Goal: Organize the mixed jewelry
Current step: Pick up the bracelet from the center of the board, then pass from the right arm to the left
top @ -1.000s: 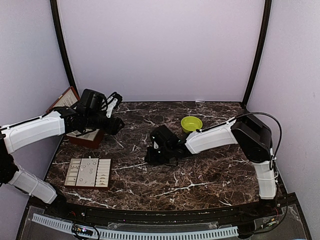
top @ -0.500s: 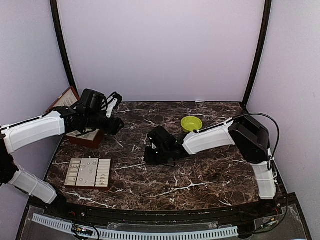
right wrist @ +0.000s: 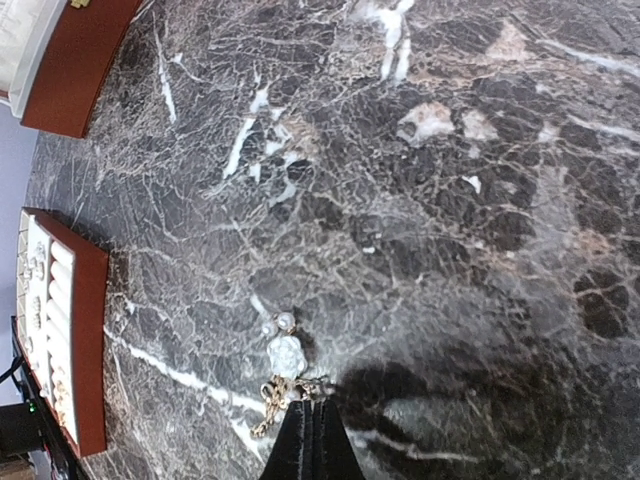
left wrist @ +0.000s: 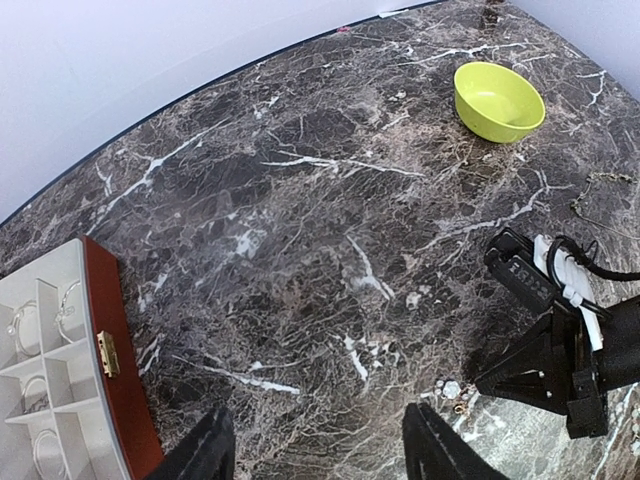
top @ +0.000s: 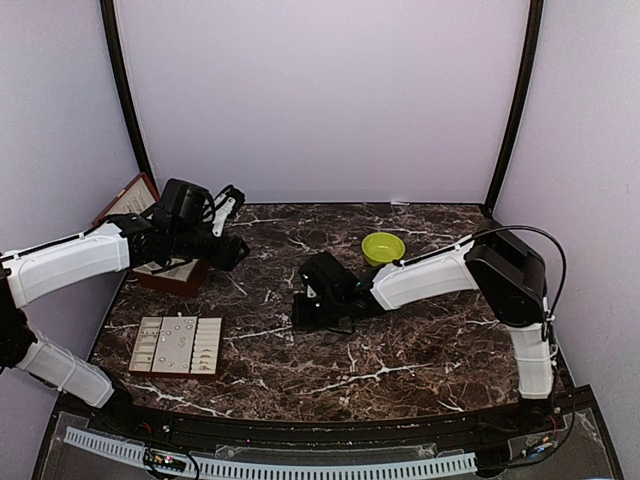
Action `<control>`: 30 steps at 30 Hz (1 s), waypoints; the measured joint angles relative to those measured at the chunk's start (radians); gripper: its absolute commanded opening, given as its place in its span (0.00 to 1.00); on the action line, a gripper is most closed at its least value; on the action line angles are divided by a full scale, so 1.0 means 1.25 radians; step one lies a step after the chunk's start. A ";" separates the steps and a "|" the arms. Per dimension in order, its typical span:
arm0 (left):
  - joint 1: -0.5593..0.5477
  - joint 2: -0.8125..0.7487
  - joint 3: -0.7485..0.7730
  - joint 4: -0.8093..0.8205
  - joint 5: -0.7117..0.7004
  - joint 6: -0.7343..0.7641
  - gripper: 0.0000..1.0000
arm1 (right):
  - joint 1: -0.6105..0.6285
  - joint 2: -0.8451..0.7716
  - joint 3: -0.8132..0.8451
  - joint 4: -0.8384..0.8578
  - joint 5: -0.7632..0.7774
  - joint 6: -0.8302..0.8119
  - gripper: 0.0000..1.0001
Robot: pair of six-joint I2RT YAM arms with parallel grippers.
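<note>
lying clustered, mixed jewelry (right wrist: 283,360) meets the closed right end effector (right wrist: 311,412)

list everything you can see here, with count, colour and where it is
bowl: one, lime green, far side of the table, right of centre
table: one, dark brown marble with white veins, under everything
box: one, reddish-brown with cream compartments, lid open, far left
tray: one, cream with brown sides, near left
jewelry: a small cluster, pale and gold, mid table; more tiny pieces in the tray, too small to count
left gripper: one, black, open, nothing between its fingers, above the table beside the box
right gripper: one, black, shut, tips down at the cluster
</note>
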 measured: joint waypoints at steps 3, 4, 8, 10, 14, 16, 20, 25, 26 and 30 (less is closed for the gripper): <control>0.000 -0.002 -0.007 0.007 0.015 -0.002 0.61 | 0.000 -0.031 -0.018 -0.002 0.002 -0.009 0.00; 0.000 -0.006 -0.011 0.009 0.025 -0.003 0.62 | 0.000 -0.046 -0.025 -0.002 0.006 -0.015 0.00; 0.000 -0.034 -0.037 0.034 0.077 0.000 0.64 | 0.000 -0.121 -0.046 -0.002 0.022 -0.034 0.00; 0.000 -0.060 -0.054 0.054 0.116 0.008 0.67 | 0.000 -0.160 -0.056 -0.003 0.029 -0.043 0.00; 0.000 -0.132 -0.104 0.118 0.215 0.031 0.74 | 0.000 -0.224 -0.074 -0.019 0.040 -0.061 0.00; 0.000 -0.175 -0.139 0.161 0.277 0.043 0.76 | 0.000 -0.254 -0.084 -0.033 0.042 -0.070 0.00; 0.000 -0.233 -0.205 0.255 0.408 0.062 0.78 | 0.000 -0.305 -0.094 -0.071 0.043 -0.087 0.00; 0.000 -0.251 -0.272 0.358 0.519 0.067 0.78 | 0.000 -0.369 -0.097 -0.112 0.034 -0.105 0.00; -0.001 -0.251 -0.278 0.373 0.533 0.067 0.78 | 0.000 -0.382 -0.097 -0.119 0.030 -0.108 0.00; -0.011 -0.233 -0.284 0.425 0.575 0.061 0.77 | 0.000 -0.420 -0.097 -0.130 0.008 -0.116 0.00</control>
